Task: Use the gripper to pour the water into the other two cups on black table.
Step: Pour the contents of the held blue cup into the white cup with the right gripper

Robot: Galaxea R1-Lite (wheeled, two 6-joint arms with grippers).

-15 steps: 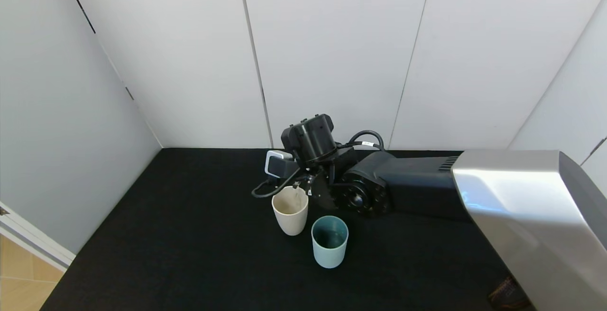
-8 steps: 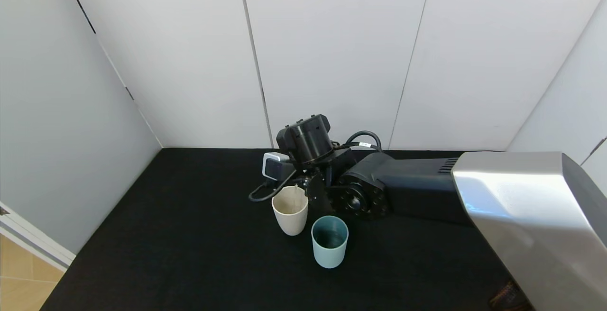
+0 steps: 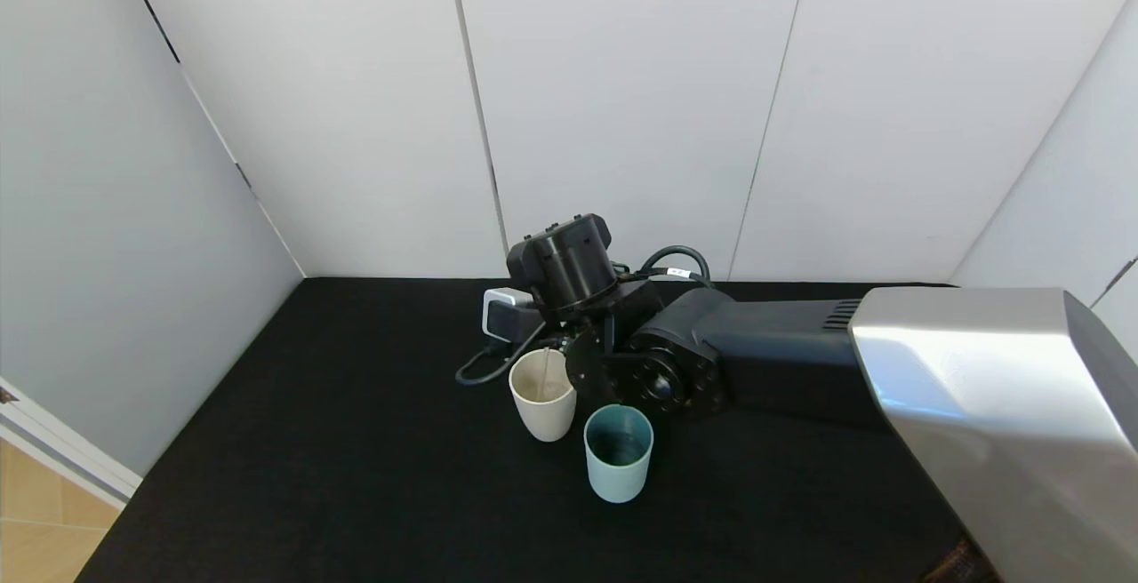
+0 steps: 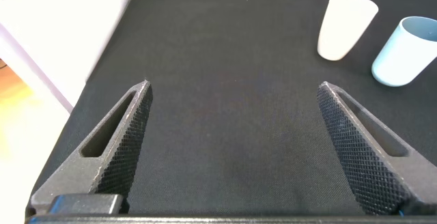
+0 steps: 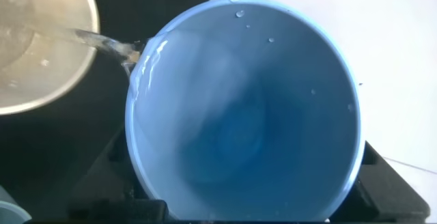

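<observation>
**Water poured into the cream cup; teal cup waits just beside it**

A blue cup [image 5: 242,108] is held tipped by the right gripper [image 3: 569,343], whose jaws are clamped tight on it. In the right wrist view a thin stream of water [image 5: 102,43] is seen leaving the blue rim and falling into the cream cup [image 3: 543,392], which stands on the black table [image 3: 311,476] directly below the gripper. The tipped cup's long axis is leaned toward the cream cup, its mouth facing back toward the wrist camera.

The teal cup [image 3: 618,452] stands upright just beside the cream one, on the side nearer the robot and slightly toward the right arm. It is judged to be the coming target: a short shift of the blue cup's lip toward the robot would be needed, with the tilt eased first so nothing is spilled between the rims.

The left gripper [image 4: 235,142] is parked well above the table with its fingers spread wide, well apart from both cups. The right arm is clearly the nearer.
</observation>
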